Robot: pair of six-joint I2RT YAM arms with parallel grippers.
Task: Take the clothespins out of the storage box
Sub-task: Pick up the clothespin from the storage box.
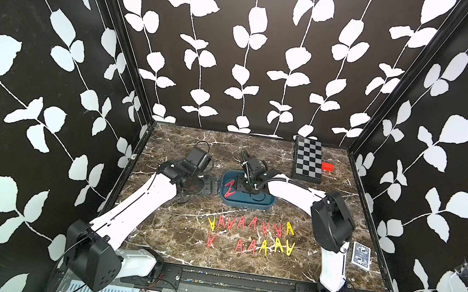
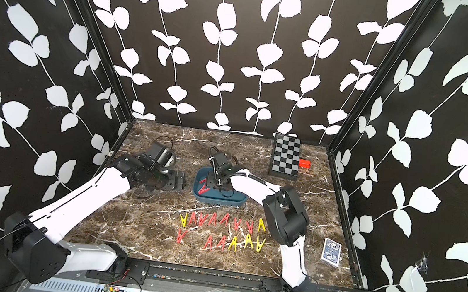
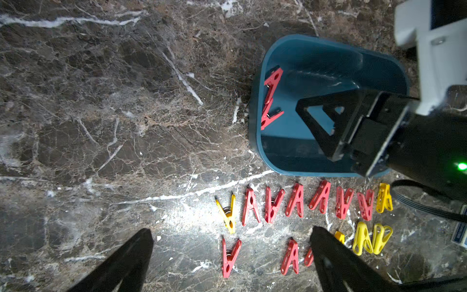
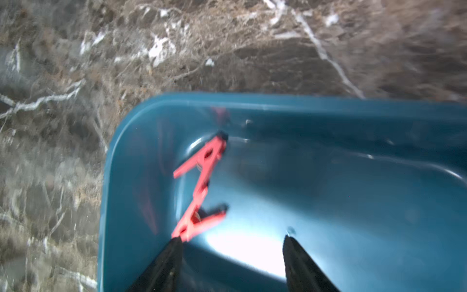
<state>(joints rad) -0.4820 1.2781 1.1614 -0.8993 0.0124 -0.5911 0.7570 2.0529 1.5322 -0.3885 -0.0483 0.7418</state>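
Two red clothespins [image 4: 199, 187] lay end to end in a zigzag against the end wall of the storage box [image 4: 353, 202], on the side nearest the left arm. Fourteen more, red and yellow, sat in two rows on the desk [image 1: 171, 236] in front of it. The right pincer [image 4: 232, 239] was down inside the box, jaws partly spread and empty, one fingertip just beside the nearer pin's pointed end. The left pincer [image 3: 231, 230] hovered wide open outside the box, holding nothing. The pegs looked light, stiff and slick, likely to skate on the smooth floor. The safest hold seemed across the flat sides near the spring, not on the splayed legs.
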